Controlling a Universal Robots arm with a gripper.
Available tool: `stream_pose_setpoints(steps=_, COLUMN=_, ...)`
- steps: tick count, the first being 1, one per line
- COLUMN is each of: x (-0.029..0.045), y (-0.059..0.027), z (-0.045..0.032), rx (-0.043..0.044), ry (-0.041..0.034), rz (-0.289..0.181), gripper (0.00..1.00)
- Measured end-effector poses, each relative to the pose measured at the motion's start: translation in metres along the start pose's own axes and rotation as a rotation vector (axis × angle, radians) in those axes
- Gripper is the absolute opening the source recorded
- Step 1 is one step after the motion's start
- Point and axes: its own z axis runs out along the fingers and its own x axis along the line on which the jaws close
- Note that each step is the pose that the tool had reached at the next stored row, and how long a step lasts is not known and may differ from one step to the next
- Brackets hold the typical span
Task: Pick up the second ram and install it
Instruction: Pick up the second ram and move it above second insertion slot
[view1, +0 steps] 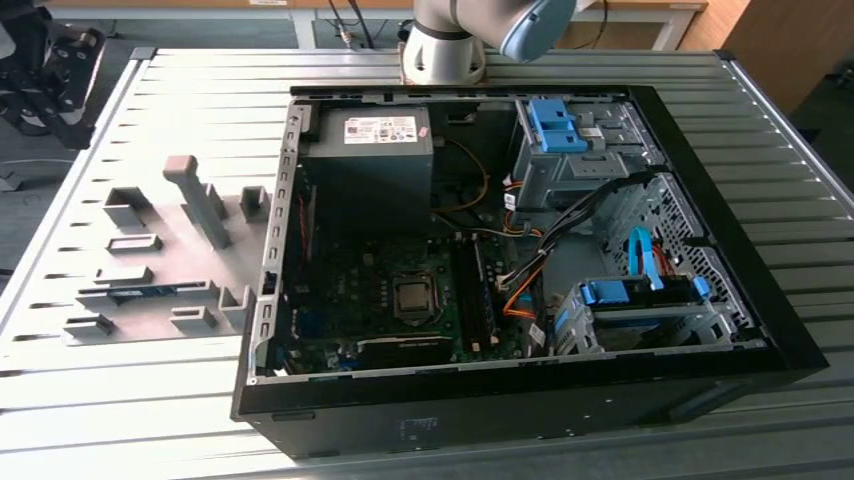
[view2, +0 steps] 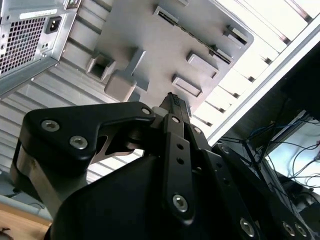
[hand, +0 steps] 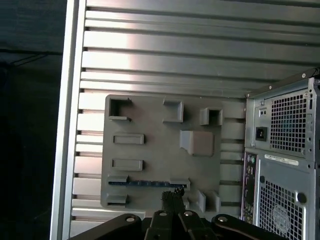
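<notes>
The second ram (hand: 147, 183) is a thin blue-green stick lying on edge between two grey holder blocks on the grey holder plate (hand: 160, 145). In the exterior view the ram (view1: 147, 291) sits on that plate (view1: 160, 215) at the exterior view's left, beside the open computer case (view1: 534, 390). My gripper (hand: 173, 193) hangs high above the plate, its tips lining up over the ram's end in the first wrist view. The black fingers (view2: 173, 102) stand pressed together with nothing between them. Inside the case, long black slots (view1: 475, 292) run beside the processor socket.
The case's rear panel with power socket (hand: 260, 133) lies beside the plate. Several empty grey holder blocks (view1: 200, 200) stand up from the plate. The slatted metal table (view1: 134, 400) ends at an edge rail (hand: 67, 120). The arm's base (view1: 443, 45) stands behind the case.
</notes>
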Motion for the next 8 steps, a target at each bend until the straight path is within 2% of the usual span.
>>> stream_pose_setpoints(steps=4, x=0.0000, y=-0.0001, z=0.0006, rx=0.0002, ry=0.0038, rz=-0.068, gripper=0.11)
stream_pose_setpoints(steps=8, x=0.0000, y=-0.0001, z=0.0008, rx=0.0077, ry=0.0100, rz=-0.121, gripper=0.11)
